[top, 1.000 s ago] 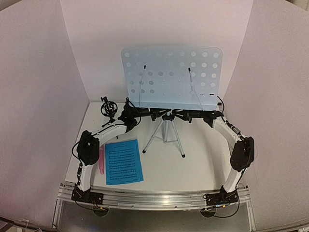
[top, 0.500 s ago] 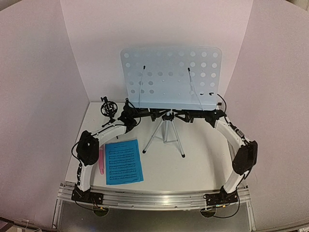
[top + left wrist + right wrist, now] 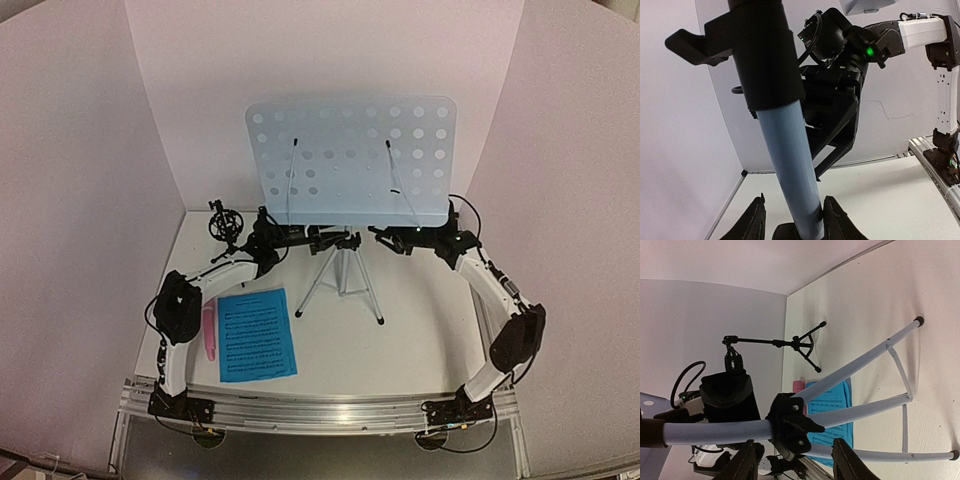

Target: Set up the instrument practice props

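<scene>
Jaws of the left gripper [image 3: 794, 214], by its wrist view, are standing parted, loosely straddling the upright pole [image 3: 790, 165]. Right wrist view: right gripper [image 3: 797, 456] is gaping wide, holding nothing, pole standing just beyond. Overhead: one music stand [image 3: 350, 150] standing mid-table; one sheet-music stack [image 3: 257, 335], one pink microphone [image 3: 211, 338], one black mic mount [image 3: 225, 222] sitting leftward.

Pale-blue perforated desk [image 3: 345, 205] (music stand [image 3: 210, 335])

The left arm [image 3: 180, 310] and right arm [image 3: 515, 335] rise from the tabletop's [image 3: 420, 340] near edge, elbows bowed outward, forearms converging toward the middle; the left end effector [image 3: 318, 238] points right, fingers [image 3: 756, 222] parted; the right end effector [image 3: 385, 236] points left, fingers [image 3: 849, 460] spread wide.
</scene>
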Controlling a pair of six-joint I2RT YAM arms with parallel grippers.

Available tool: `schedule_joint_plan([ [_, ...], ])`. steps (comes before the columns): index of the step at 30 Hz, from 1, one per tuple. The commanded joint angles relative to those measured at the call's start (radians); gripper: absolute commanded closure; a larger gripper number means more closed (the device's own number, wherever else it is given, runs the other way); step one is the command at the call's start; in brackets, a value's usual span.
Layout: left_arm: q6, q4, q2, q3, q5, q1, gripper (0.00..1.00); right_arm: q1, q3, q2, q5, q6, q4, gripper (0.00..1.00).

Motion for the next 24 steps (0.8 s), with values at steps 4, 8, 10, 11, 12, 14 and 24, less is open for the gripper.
schedule_joint_plan([
  [4, 0.125, -0.077, -0.075, -0.057, -0.021, 0.024, 0.54, -0.061, -0.069, -0.117, 0.191, -0.104, -0.102, 0.50],
  [8, 0.146, -0.128, -0.093, -0.062, -0.012, 0.030, 0.46, -0.095, -0.055, -0.145, 0.255, -0.179, -0.137, 0.47],
  [10, 0.157, -0.157, -0.108, -0.069, -0.008, 0.030, 0.44, -0.116, -0.037, -0.154, 0.263, -0.207, -0.151, 0.45],
  [11, 0.164, -0.171, -0.118, -0.075, -0.008, 0.031, 0.44, -0.125, -0.024, -0.160, 0.270, -0.226, -0.163, 0.45],
  [12, 0.172, -0.181, -0.129, -0.085, -0.010, 0.032, 0.43, -0.135, -0.012, -0.166, 0.284, -0.244, -0.177, 0.43],
  [14, 0.197, -0.202, -0.152, -0.115, -0.011, 0.034, 0.41, -0.163, 0.014, -0.186, 0.314, -0.289, -0.193, 0.40],
  [24, 0.262, -0.315, -0.261, -0.207, -0.039, 0.045, 0.31, -0.277, 0.223, -0.285, 0.335, -0.578, -0.210, 0.27],
])
